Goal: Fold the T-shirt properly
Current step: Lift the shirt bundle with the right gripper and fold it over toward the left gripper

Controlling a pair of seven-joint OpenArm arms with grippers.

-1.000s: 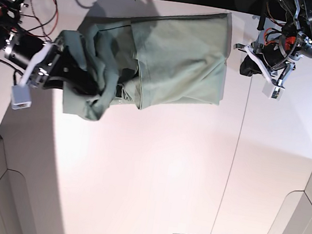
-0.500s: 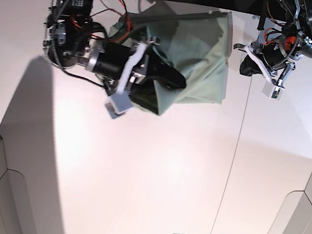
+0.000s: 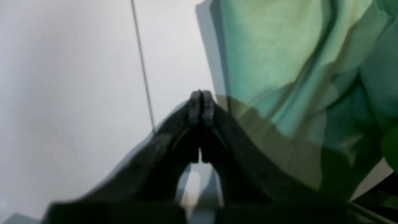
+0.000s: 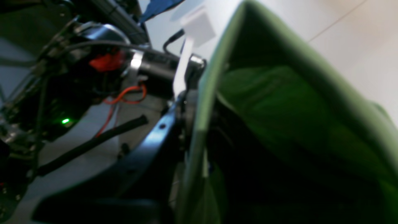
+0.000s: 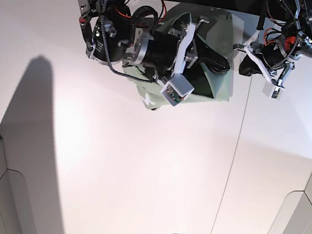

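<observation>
No writing can be read anywhere. The shirt (image 5: 216,82) lies bunched at the top centre of the counter (image 5: 136,178), with no clear long axis. The right hand (image 5: 213,61) pinches a fold of it; the left hand (image 3: 201,105), beside it, is closed on nothing.

arms: black metal | wires: red and black | fingers (image 3: 201,105): black, thin | light: small green | strap: white

Ahead of you the white table (image 5: 136,172) lies bare and wide. Up top, the right arm (image 5: 132,38) sprawls over the T-shirt (image 5: 215,87), crowding the left gripper (image 5: 246,64) just beside it.
</observation>
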